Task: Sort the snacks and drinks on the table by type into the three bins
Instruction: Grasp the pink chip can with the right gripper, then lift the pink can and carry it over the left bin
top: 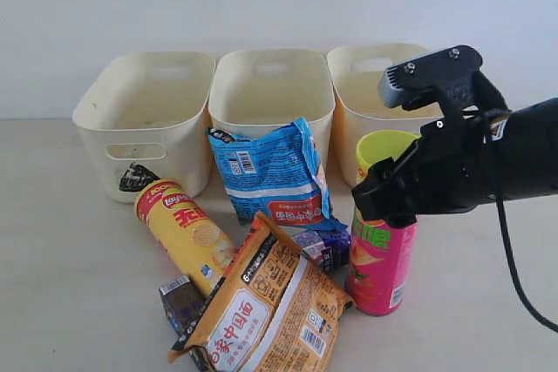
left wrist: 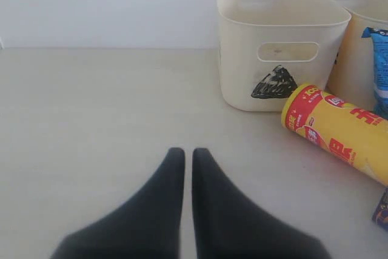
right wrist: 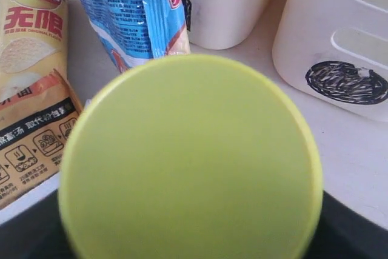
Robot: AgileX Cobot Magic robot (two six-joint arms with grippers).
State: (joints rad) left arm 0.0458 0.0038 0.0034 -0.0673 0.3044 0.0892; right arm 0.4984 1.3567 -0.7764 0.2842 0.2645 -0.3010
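My right gripper point(top: 389, 199) is shut on the upright pink chip canister point(top: 382, 269), just under its lime-yellow lid point(right wrist: 191, 162); its dark fingers point(right wrist: 359, 232) show on either side of the lid. The canister stands on the table point(top: 70, 302). The yellow canister point(top: 187, 237) lies on its side. A blue bag point(top: 275, 172) leans against the middle bin point(top: 272, 84). An orange-brown bag point(top: 261, 307) lies over a dark carton point(top: 180, 300), with a purple carton point(top: 323, 246) behind it. My left gripper point(left wrist: 183, 153) is shut and empty over bare table.
Three cream bins stand in a row at the back: the left bin point(top: 144, 119) bears a scribbled triangle, the right bin point(top: 366, 84) a scribbled circle point(right wrist: 345, 82). The right arm's cable point(top: 514, 267) hangs beside the pink canister.
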